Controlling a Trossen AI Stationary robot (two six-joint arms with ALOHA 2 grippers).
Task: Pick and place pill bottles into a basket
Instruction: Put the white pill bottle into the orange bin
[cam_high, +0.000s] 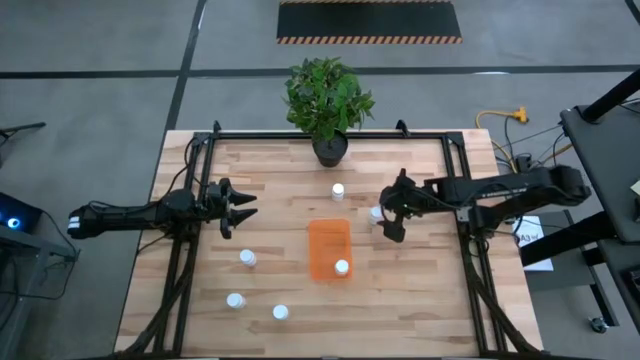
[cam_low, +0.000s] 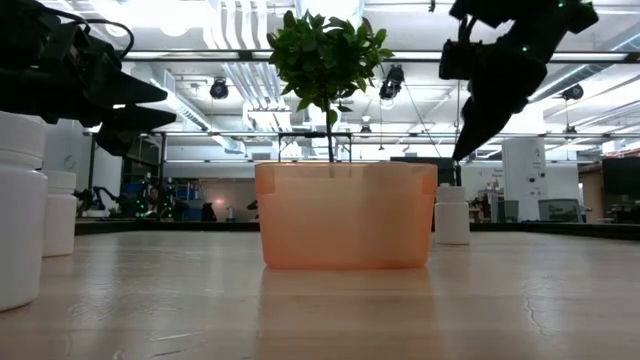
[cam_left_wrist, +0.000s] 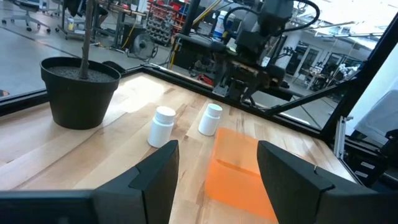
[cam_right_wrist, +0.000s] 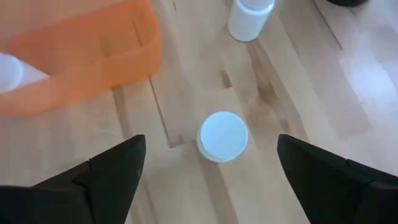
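Observation:
The orange basket (cam_high: 329, 245) lies at mid-table with one white pill bottle (cam_high: 342, 267) standing in its near right corner. Two bottles stand upright beyond it on the table (cam_high: 338, 190) (cam_high: 376, 213), and three more stand near the front left (cam_high: 247, 258) (cam_high: 235, 300) (cam_high: 281, 312). My right gripper (cam_high: 387, 215) is open and hovers above the bottle right of the basket. That bottle's cap (cam_right_wrist: 222, 135) shows between the two fingers in the right wrist view, and nothing touches it. My left gripper (cam_high: 250, 205) is open and empty, in the air left of the basket.
A potted plant (cam_high: 328, 100) in a dark pot (cam_left_wrist: 81, 90) stands at the table's far middle edge. Black frame rails (cam_high: 190, 250) run along the left, right and far sides. Bare wood lies at the front right.

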